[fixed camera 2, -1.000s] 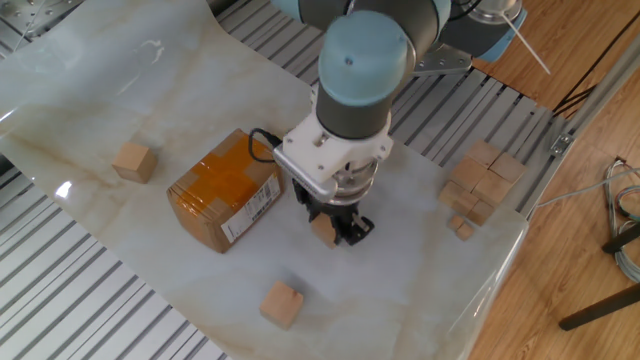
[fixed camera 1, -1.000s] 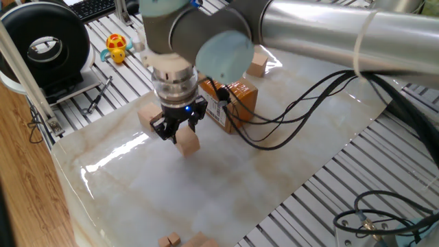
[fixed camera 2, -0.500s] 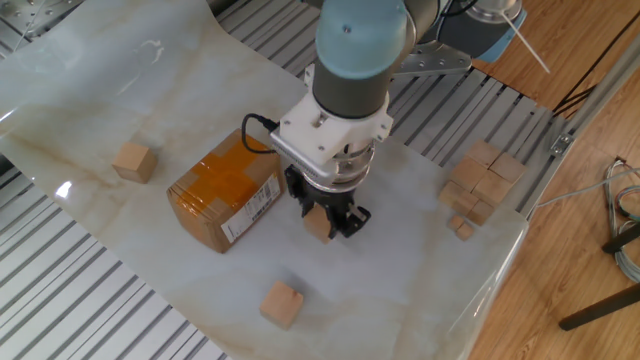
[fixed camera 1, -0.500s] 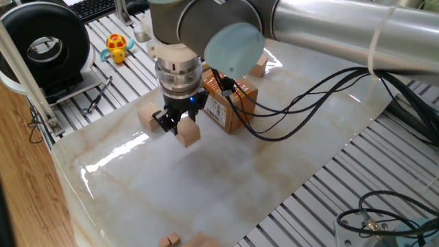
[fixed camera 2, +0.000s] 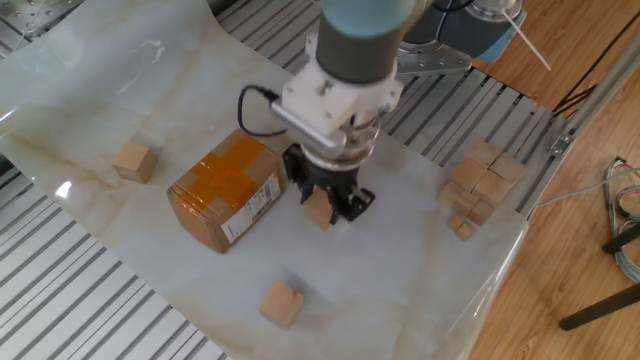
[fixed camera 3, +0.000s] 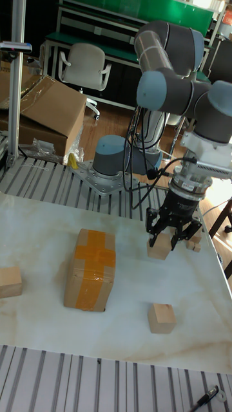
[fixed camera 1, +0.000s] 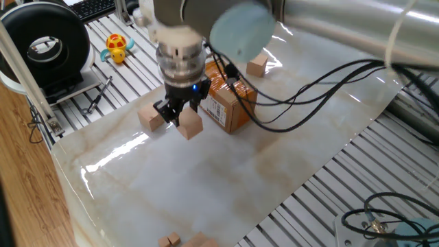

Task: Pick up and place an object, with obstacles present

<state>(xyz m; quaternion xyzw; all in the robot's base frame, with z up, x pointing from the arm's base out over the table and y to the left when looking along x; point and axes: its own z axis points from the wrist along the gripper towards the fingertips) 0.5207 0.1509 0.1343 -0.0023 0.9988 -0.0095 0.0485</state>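
The gripper (fixed camera 1: 180,115) (fixed camera 2: 327,203) (fixed camera 3: 173,239) points straight down with its two dark fingers clamped on a small wooden cube (fixed camera 1: 190,125) (fixed camera 2: 319,210) (fixed camera 3: 160,247). The cube hangs between the fingertips, clear of the marble-patterned table (fixed camera 1: 226,178) (fixed camera 2: 390,260) (fixed camera 3: 38,322); in the tall fixed view a gap shows beneath it. A blue light glows on the wrist just above the fingers in one fixed view.

Just beside the gripper stands the brown cardboard box (fixed camera 1: 230,104) (fixed camera 2: 224,191) (fixed camera 3: 90,269), with glossy orange tape across its top and a white barcode label on one side. The held cube is near the box's labelled side but apart from it. A black cable loops from the wrist over the box's top edge.

Two more loose cubes lie on the table. One (fixed camera 1: 151,119) (fixed camera 2: 282,304) (fixed camera 3: 161,318) rests close to the gripper, on the side away from the box. Another (fixed camera 1: 257,66) (fixed camera 2: 134,161) (fixed camera 3: 10,282) sits well apart, beyond the box. A pile of spare cubes (fixed camera 2: 480,185) is heaped at the table's edge, also seen at the bottom of one fixed view (fixed camera 1: 171,239).

Off the marble, on the slotted metal surface, a yellow toy (fixed camera 1: 117,46) stands near a black ring-shaped device (fixed camera 1: 46,48).
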